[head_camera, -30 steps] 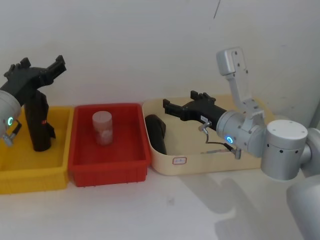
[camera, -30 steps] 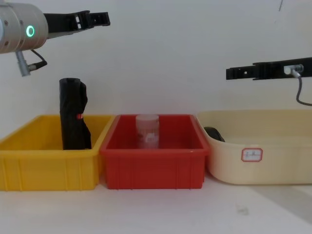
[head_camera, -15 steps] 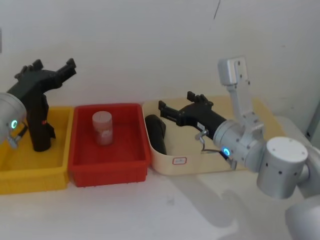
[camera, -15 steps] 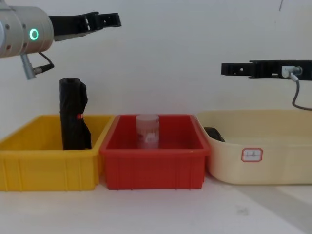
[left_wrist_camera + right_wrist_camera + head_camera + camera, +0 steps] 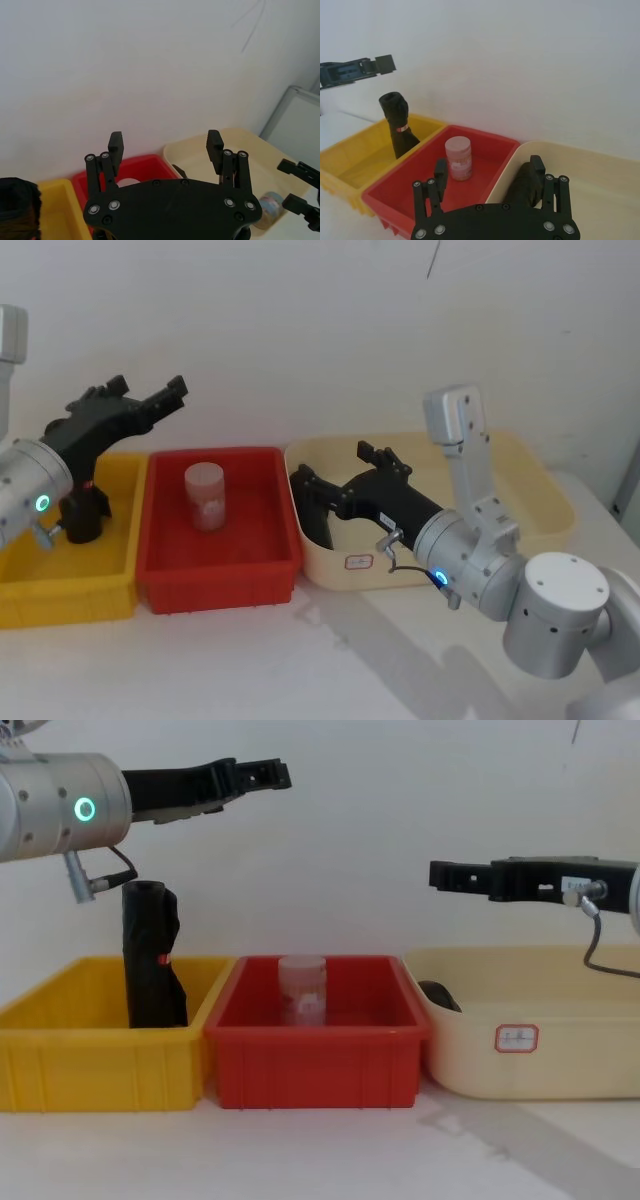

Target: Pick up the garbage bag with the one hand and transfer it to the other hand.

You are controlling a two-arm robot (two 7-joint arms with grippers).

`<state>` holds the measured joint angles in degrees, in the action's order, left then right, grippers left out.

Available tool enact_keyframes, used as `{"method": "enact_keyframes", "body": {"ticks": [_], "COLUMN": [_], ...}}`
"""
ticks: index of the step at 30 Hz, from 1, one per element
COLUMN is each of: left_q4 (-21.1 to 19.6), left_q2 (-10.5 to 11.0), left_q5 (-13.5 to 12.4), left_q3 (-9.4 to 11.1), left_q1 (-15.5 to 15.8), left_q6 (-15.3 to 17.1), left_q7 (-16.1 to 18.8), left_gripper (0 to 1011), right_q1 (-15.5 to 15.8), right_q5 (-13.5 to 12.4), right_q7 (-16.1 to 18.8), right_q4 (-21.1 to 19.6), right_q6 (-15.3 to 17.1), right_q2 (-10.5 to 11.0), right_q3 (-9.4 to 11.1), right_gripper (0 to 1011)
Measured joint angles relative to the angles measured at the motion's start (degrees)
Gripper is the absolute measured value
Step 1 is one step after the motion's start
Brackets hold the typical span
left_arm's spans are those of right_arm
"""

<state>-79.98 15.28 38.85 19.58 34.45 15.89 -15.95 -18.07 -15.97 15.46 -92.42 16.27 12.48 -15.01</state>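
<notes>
I have the garbage bag (image 5: 152, 956), a tall black roll of crinkled plastic with a small red mark at mid-height, standing upright in the yellow plastic bin (image 5: 90, 1065) at about nine o'clock on the worktop (image 5: 330, 1150), its top well above the bin rim. My left gripper (image 5: 265, 775), the black two-finger one on the thick silver wrist with the green ring light, hangs above and just to the three o'clock side of the roll, reaching over toward the red plastic bin (image 5: 318, 1070); its jaws are spread wide and hold nothing. My right gripper (image 5: 445, 875), long, flat and black with a white label and a thin grey cable, sits level above the cream tub (image 5: 540, 1050) at three o'clock, jaws also wide apart and empty, well away from the roll. A second black roll (image 5: 312, 505) lies in that tub, and a clear plastic jar (image 5: 302, 988) stands in the red bin; neither is my target. I judge the roll light and soft: the film will crush and slide, so a firm squeeze is fine. I would take it on the upper part, above the red mark, leaving the lower length free for the right gripper to take. It may tip if nudged sideways.
</notes>
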Motion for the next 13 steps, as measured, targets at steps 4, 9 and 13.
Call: {"method": "enact_keyframes", "body": {"ticks": [4, 9, 13], "left_q4": [0.3, 0.6, 0.8], "left_q2": [0.1, 0.1, 0.1], "left_q5": [0.6, 1.2, 1.4], "left_q3": [0.2, 0.5, 0.6], "left_q1": [0.0, 0.0, 0.1], "left_q6": [0.1, 0.2, 0.3], "left_q7": [-1.2, -2.4, -3.0], "left_gripper": [1000, 1000, 1000], "right_q1": [0.6, 1.3, 1.6], "right_q5": [0.1, 0.1, 0.1], "right_q7": [-0.1, -0.1, -0.1], "right_q4": [-0.5, -1.1, -1.4], "right_q6": [-0.4, -0.8, -1.0], "right_q2": [0.0, 0.0, 0.0], "right_q3": [-0.2, -0.5, -0.6], "right_gripper": [1001, 1000, 1000]}}
